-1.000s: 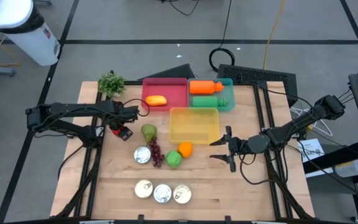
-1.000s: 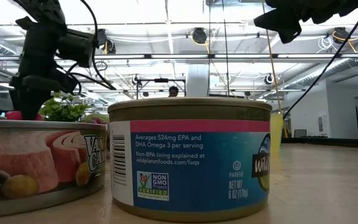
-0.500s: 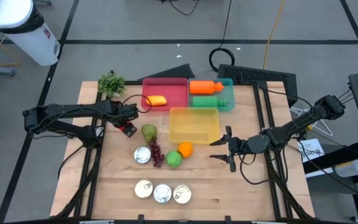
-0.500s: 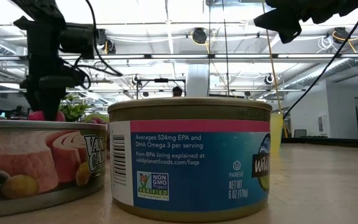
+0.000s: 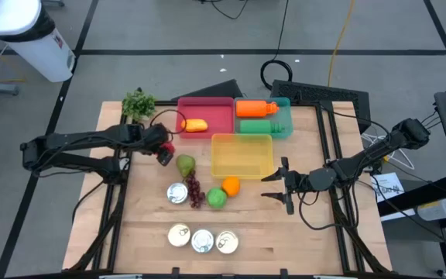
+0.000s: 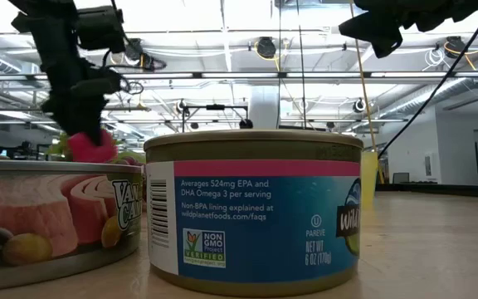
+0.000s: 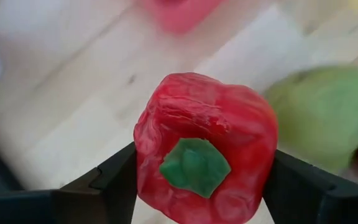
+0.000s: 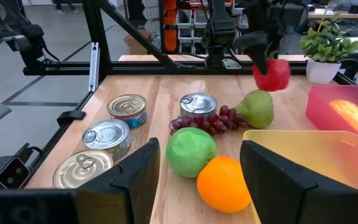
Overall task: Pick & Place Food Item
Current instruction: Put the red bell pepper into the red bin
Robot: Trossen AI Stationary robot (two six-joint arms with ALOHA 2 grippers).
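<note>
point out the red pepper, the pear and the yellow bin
red pepper [image 7: 201, 165], left wrist view, on its green stem cap
pear [image 8: 258, 108], right wrist view, on its green body
yellow bin [image 5: 242, 173], high view, on its near rim

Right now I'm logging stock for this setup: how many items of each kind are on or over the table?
Cans: 4
Bins: 3
Bottles: 2
Fruit: 4: pear, grapes, green apple, orange
Red bell pepper: 1, held in left claw
Bread roll: 1
Potted plant: 1
Total: 16
</note>
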